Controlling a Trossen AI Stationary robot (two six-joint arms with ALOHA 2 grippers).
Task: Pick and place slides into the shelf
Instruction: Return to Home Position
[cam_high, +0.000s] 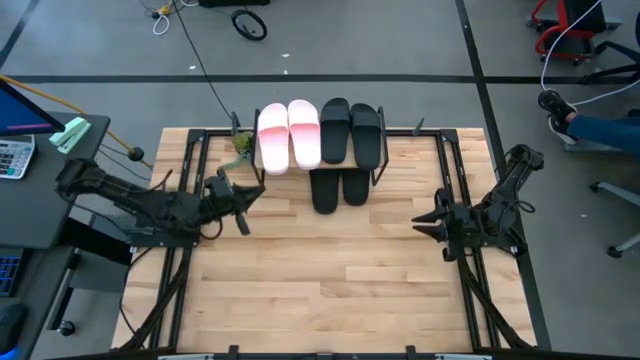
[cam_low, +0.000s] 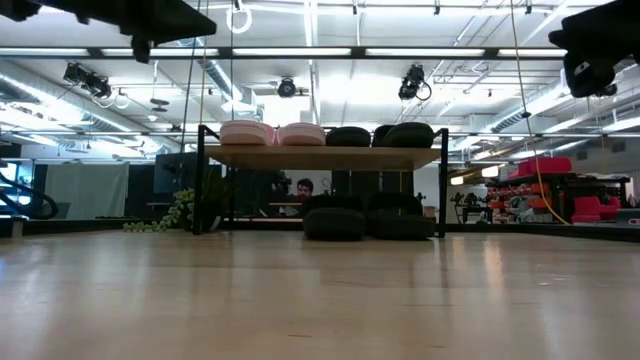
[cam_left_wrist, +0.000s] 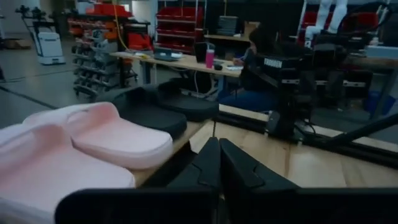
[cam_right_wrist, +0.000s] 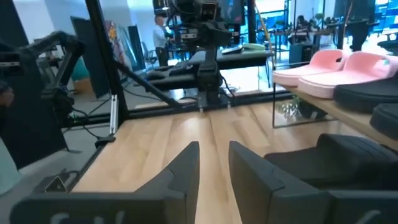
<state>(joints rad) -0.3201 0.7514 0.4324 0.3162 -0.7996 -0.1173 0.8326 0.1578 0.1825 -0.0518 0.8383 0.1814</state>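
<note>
The shelf (cam_low: 320, 157) stands at the table's far middle on thin black legs. On its plank lie two pale pink slides (cam_high: 272, 137) (cam_high: 304, 132) and two black slides (cam_high: 335, 130) (cam_high: 367, 135). Two more black slides (cam_high: 325, 190) (cam_high: 355, 187) rest on the tabletop under the shelf's near edge and show in the low view (cam_low: 335, 222). My left gripper (cam_high: 247, 200) hovers left of the shelf, shut and empty, with the pink slides (cam_left_wrist: 118, 140) close ahead. My right gripper (cam_high: 417, 222) hovers right of the shelf, open and empty.
A small green plant (cam_high: 240, 145) sits by the shelf's left leg. Black frame rails (cam_high: 190, 200) run along both table sides. Bare wood (cam_high: 330, 280) spreads over the near half of the table. A person (cam_high: 600, 125) sits beyond the table's far right corner.
</note>
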